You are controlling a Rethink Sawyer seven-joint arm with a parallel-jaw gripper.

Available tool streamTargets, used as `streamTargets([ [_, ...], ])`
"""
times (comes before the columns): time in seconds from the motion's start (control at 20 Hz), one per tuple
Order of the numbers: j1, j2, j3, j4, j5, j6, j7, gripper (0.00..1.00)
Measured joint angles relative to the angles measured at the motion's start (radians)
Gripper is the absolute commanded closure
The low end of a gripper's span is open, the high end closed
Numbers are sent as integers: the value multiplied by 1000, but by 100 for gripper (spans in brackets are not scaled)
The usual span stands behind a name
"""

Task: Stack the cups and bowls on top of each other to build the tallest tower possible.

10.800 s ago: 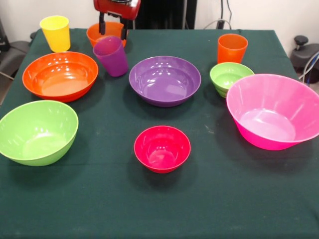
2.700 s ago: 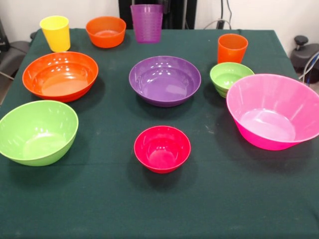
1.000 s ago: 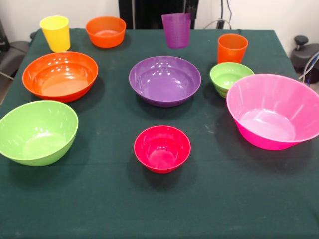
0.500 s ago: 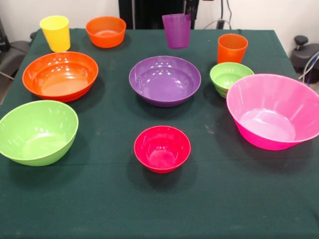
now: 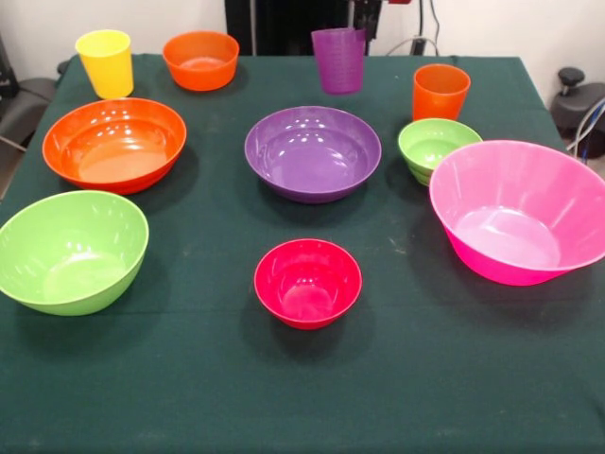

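Observation:
My gripper [image 5: 359, 26] shows only at the top edge, shut on the right rim of the translucent purple cup [image 5: 338, 60], which hangs slightly tilted above the table's far side. The yellow cup [image 5: 106, 62] stands far left and the orange cup [image 5: 440, 92] far right. All the bowls sit apart and upright: small orange [image 5: 200, 60], large orange [image 5: 114, 144], purple [image 5: 313, 152], small green [image 5: 439, 148], huge pink [image 5: 518, 210], lime green [image 5: 71, 250] and small red-magenta [image 5: 307, 282]. No tower shows; nothing is nested.
A dark green cloth [image 5: 208, 397] covers the table. Black equipment [image 5: 284, 19] stands behind the far edge, and a dark chair part [image 5: 577, 95] sits off the right side.
The purple cup, once standing by the small orange bowl, has been lifted and carried to the right. Over the last second it drifted only slightly further right.

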Motion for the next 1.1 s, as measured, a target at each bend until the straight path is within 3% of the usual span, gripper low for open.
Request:
streamTargets([
  [0.1, 12, 8, -8, -3, 3, 0, 0, 100],
  [0.15, 26, 15, -20, -3, 3, 0, 0, 0],
  [1.1, 32, 23, -35, -3, 13, -24, 0, 0],
])
